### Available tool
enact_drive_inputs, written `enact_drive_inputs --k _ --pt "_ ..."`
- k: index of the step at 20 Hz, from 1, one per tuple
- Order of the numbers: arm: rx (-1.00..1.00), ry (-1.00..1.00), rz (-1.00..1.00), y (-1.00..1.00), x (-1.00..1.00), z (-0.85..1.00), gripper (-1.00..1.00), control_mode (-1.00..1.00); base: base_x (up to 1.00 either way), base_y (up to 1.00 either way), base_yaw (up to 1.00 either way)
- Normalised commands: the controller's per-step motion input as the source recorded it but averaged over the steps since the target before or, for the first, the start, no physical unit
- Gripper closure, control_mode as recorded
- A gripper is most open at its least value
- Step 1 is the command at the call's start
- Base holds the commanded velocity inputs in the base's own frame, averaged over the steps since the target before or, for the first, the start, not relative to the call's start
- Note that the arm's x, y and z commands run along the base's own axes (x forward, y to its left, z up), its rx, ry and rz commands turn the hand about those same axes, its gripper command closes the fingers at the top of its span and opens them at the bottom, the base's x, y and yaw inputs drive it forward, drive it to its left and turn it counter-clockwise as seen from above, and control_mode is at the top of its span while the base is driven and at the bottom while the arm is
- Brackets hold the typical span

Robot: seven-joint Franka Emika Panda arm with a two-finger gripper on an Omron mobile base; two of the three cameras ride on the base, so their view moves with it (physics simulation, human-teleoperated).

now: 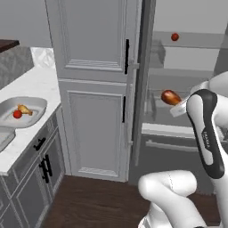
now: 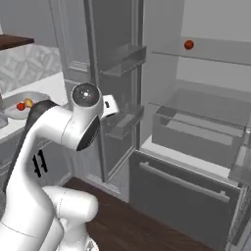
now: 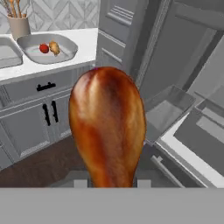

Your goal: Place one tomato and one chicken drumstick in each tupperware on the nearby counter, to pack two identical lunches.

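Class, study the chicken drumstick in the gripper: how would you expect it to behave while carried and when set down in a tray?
The chicken drumstick looks glossy, so it may be slippery in the gripper. It keeps its shape in the grip, so it is probably stiff, not floppy. Its rounded bulb suggests it could roll a little when released in the empty tupperware.

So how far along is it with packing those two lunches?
About halfway. The rounder tray on the counter already holds a tomato and a drumstick, so one lunch looks packed. The jaws are shut on a second drumstick, held in front of the open fridge. The other tray looks empty from here, and another tomato sits on a fridge shelf, not yet fetched.
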Motion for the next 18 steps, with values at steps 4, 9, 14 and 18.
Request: enact_drive_inputs --k 4,9,14,18 --pt "0.0 0.0 0.0 0.0 0.0 0.0 1.0 1.0 0.21 0.55 0.74" --pt "0.0 0.0 0.0 0.0 0.0 0.0 1.0 1.0 0.77 0.84 0.47" --pt "0.0 0.0 0.0 0.0 0.0 0.0 1.0 1.0 1.0 0.38 0.14" --pt "0.0 0.0 0.0 0.0 0.0 0.0 1.0 1.0 1.0 0.03 0.22"
